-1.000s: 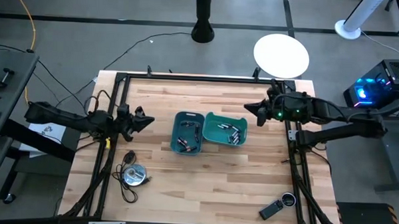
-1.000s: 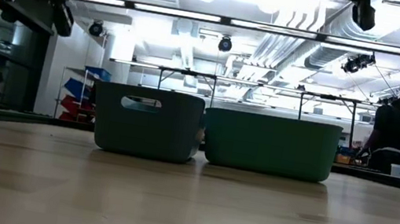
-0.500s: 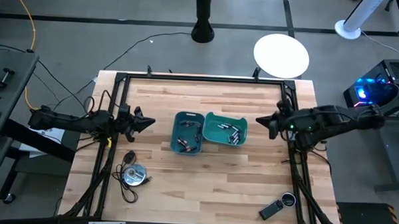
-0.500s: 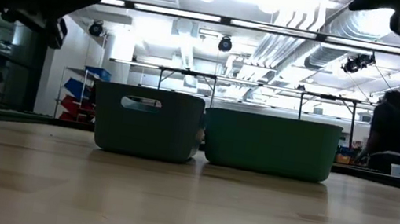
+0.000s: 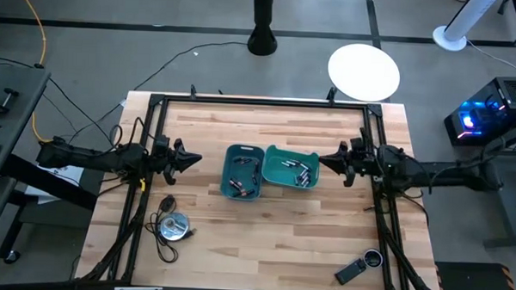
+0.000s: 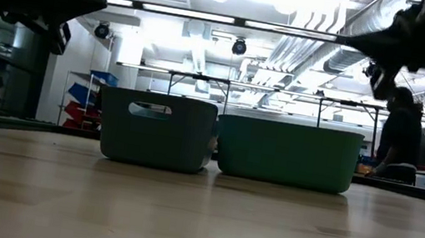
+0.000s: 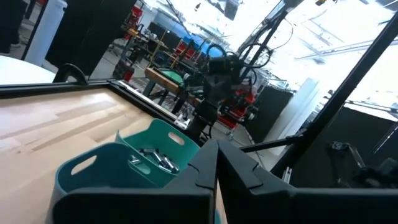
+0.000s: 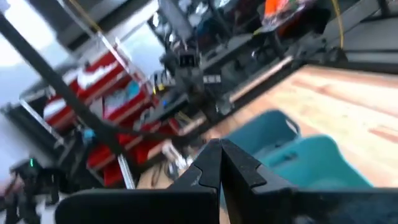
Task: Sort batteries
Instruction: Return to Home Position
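Teal-blue bin [image 5: 225, 167] holds batteries [image 5: 239, 186], mostly dark; the green bin [image 5: 290, 150] just beside it holds silvery ones. The left gripper [image 5: 192, 158] hovers on the blue bin's far side from the green one, the right gripper [image 5: 324, 158] beyond the green bin, both with fingers pressed together.

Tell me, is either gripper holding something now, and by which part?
Nothing is held. The left gripper and right gripper are both shut and empty.

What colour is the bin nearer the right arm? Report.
Green; the bin shows best in the low view.
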Motion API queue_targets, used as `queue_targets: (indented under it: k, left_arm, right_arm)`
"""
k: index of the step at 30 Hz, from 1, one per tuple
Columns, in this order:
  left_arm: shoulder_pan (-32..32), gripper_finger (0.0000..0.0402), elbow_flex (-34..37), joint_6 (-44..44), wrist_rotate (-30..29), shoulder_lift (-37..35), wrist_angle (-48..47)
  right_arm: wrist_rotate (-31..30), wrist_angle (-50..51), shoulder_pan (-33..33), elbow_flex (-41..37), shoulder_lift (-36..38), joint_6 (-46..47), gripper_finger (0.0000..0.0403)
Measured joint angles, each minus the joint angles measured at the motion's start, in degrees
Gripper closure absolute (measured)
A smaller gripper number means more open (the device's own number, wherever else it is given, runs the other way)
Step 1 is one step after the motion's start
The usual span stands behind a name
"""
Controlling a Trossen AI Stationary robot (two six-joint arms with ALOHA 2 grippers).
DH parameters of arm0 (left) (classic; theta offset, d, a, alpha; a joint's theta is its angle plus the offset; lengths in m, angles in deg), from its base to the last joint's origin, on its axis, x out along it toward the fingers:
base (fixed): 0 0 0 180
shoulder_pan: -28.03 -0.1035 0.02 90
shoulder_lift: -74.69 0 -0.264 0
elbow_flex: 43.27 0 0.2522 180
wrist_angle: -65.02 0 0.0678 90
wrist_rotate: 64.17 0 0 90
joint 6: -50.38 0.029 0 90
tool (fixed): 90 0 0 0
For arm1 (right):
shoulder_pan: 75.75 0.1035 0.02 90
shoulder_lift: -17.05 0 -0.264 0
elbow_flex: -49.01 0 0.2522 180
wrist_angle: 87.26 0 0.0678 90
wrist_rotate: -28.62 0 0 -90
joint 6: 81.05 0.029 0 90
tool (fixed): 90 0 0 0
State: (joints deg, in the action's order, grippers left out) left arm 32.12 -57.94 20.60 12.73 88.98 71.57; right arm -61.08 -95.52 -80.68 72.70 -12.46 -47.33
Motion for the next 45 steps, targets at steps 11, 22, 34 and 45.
queue_targets:
  k: [11, 22, 34, 45]
  left_arm:
    - [0.0, 0.0402, 0.0, 0.0, 0.0, 0.0, 0.0]
    - [-0.5, 0.0402, -0.1, 0.0, 0.1, -12.4, -17.9]
    - [0.1, 0.0402, 0.1, 0.0, 2.7, -14.1, -18.5]
    - [2.1, 0.0402, 0.2, 0.0, 5.3, -14.1, -18.8]
  right_arm:
    - [9.2, 7.9, -5.6, -6.4, 0.0, -5.5, 0.0403]
    - [8.9, 29.3, -5.2, -6.3, 0.1, -5.3, 0.0403]
    - [8.4, 29.4, 0.4, -6.3, 28.8, -5.3, 0.0403]
    - [9.4, 15.5, 1.2, -9.4, 29.5, -5.3, 0.0402]
